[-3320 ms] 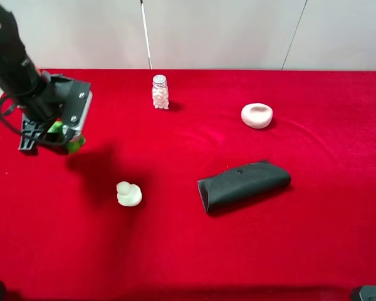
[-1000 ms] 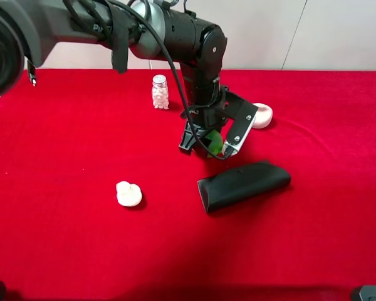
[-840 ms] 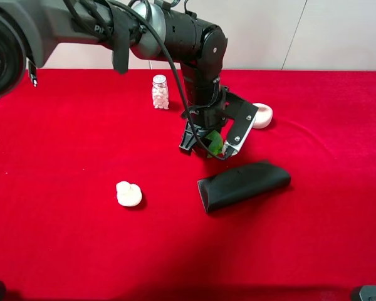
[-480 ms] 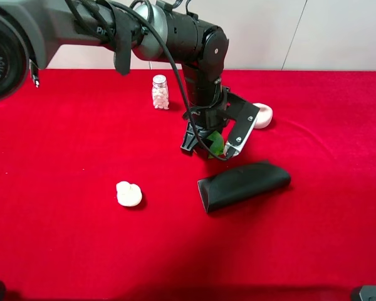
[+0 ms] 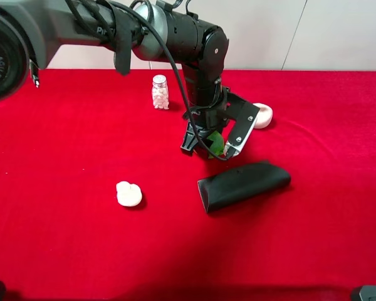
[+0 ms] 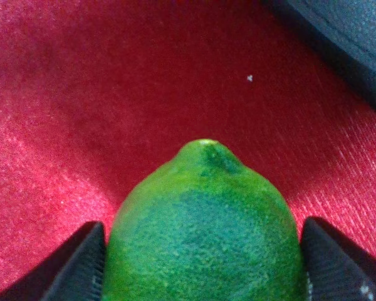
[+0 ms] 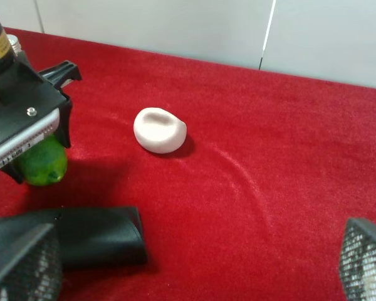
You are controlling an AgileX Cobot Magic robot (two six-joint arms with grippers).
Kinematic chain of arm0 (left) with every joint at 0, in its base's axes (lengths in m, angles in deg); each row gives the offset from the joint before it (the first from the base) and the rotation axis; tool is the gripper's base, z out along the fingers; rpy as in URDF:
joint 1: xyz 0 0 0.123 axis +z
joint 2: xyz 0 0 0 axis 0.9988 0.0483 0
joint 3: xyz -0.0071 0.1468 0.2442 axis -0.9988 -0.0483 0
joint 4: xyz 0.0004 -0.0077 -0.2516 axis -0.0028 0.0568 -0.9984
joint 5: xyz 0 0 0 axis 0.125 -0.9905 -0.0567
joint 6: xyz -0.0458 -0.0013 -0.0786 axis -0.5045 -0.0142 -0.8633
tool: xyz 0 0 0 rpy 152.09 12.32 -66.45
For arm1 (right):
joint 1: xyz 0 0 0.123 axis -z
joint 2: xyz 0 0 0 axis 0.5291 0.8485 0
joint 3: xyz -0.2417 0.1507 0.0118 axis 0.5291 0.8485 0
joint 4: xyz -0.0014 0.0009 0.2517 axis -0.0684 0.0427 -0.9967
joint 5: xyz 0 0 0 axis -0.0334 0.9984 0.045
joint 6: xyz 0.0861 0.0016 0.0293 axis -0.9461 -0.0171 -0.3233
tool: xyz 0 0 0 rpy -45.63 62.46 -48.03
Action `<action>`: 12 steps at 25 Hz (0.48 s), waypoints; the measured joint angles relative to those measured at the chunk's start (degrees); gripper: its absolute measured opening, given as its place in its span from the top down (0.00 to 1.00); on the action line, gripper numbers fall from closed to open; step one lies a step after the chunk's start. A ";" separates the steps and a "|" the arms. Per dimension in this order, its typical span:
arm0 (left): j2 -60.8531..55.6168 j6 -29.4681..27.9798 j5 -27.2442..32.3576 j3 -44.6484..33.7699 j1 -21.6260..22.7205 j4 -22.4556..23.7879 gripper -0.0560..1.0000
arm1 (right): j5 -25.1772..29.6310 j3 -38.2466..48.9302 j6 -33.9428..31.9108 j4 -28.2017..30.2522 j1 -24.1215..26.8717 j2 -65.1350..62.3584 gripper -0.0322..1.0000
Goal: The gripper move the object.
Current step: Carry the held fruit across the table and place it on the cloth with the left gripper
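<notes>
The green lime [image 5: 215, 143] is held in my left gripper [image 5: 210, 146], which is shut on it at the middle of the red cloth, just behind the dark pouch. The left arm reaches across from the left. In the left wrist view the lime [image 6: 203, 232] fills the space between the dark fingers [image 6: 75, 266], nub end pointing away, low over the cloth. I cannot tell whether it touches the cloth. The right wrist view shows the lime [image 7: 42, 164] under the silver-grey plate [image 7: 19, 135]. My right gripper [image 7: 191, 263] is open and empty, and out of the high view.
A dark rolled pouch [image 5: 243, 185] lies just in front of the lime. A small white knob-shaped piece [image 5: 128, 194] sits to the front left. A small bottle of white pills [image 5: 160, 92] stands at the back. A white rounded lump [image 5: 258, 115] lies right of the gripper.
Since 3.3 s ago my left gripper has carried the lime from the far left to the middle of the cloth. Over the last second it has barely moved.
</notes>
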 joint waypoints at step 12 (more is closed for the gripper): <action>0.00 0.00 0.00 0.00 0.00 0.00 0.37 | 0.00 0.00 0.00 -0.06 0.00 0.00 0.30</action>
